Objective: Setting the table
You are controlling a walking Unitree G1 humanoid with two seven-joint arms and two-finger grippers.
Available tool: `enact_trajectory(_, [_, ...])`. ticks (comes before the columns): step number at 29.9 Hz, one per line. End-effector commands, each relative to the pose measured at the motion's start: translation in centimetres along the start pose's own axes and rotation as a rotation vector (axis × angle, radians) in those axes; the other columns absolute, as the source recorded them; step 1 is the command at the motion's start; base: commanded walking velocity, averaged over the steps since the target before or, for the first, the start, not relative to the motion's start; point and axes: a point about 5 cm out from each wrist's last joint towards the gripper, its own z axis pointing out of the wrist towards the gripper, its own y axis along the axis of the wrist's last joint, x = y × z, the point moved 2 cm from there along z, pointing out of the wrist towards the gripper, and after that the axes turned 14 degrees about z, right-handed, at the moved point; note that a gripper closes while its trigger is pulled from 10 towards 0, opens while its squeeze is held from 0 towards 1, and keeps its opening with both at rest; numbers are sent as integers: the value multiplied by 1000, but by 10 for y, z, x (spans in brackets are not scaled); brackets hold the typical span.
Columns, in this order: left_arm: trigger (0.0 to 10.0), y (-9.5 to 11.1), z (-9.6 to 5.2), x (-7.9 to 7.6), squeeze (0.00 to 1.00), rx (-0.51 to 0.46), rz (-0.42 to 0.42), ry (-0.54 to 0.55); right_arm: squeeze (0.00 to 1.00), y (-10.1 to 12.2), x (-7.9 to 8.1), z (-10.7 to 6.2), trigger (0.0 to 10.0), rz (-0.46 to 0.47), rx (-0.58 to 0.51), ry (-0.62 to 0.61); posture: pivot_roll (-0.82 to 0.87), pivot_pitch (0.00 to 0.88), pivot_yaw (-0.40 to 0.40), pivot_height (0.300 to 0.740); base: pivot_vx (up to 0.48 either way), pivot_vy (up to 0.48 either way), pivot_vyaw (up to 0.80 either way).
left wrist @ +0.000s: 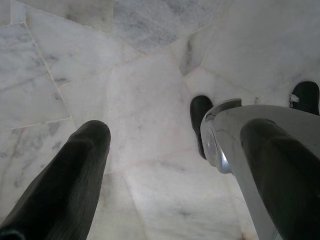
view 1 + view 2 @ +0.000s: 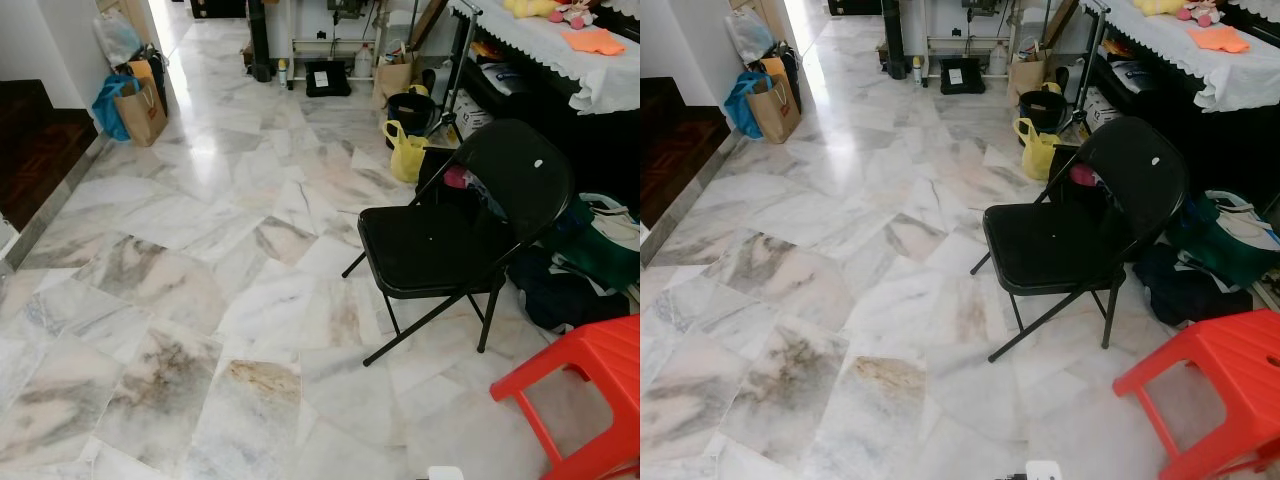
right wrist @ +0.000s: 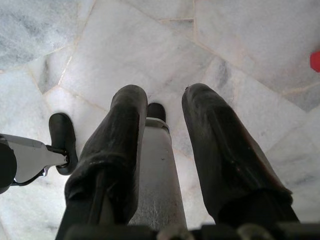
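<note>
A table under a white lace cloth (image 2: 555,45) stands at the far right, with an orange cloth (image 2: 593,41) and soft toys (image 2: 545,8) on it. My left gripper (image 1: 175,145) hangs by my side over the marble floor, open, its black fingers (image 1: 75,180) wide apart with nothing between them. My right gripper (image 3: 165,92) also hangs low, open and empty. Past its fingers (image 3: 117,150) I see my own silver leg and black feet (image 3: 61,142).
A black folding chair (image 2: 450,230) stands ahead on the right, with a red plastic stool (image 2: 590,395) nearer at the lower right. Bags and bundles (image 2: 575,270) lie under the table. Paper bags (image 2: 140,105) sit at the far left by a doorway. Marble floor (image 2: 200,270) stretches ahead on the left.
</note>
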Motion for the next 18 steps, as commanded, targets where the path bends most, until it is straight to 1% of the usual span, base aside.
enact_trajectory(1, [10000,30,3,55,0,-77,-109,43,0,80,21,9,10000,131,-139,141,-26,0,91,740,0,0,0])
enact_trajectory(11, [10000,30,3,55,0,-77,-109,43,0,80,21,9,10000,131,-139,141,-26,0,91,740,0,0,0])
enact_trajectory(12, [10000,28,3,52,0,-70,-77,43,0,75,18,9,10000,158,-130,131,0,0,0,740,0,0,0])
enact_trajectory(14, [10000,28,3,52,0,-70,-77,43,0,75,18,9,10000,158,-130,131,0,0,0,740,0,0,0])
enact_trajectory(15, [10000,30,6,39,0,-56,-84,19,0,64,-1,7,10000,194,-108,79,-3,95,2,740,0,0,0])
enact_trajectory(16, [10000,33,8,23,0,-43,-103,-10,0,53,-22,4,10000,226,-86,19,-1,95,1,740,0,0,0])
enact_trajectory(17, [10000,34,8,21,0,-42,-110,-16,0,51,-26,4,10000,232,-84,8,-1,95,1,740,0,0,0])
enact_trajectory(18, [10000,34,8,21,0,-44,-112,-15,0,51,-26,4,10000,235,-86,9,1,92,0,740,0,0,0])
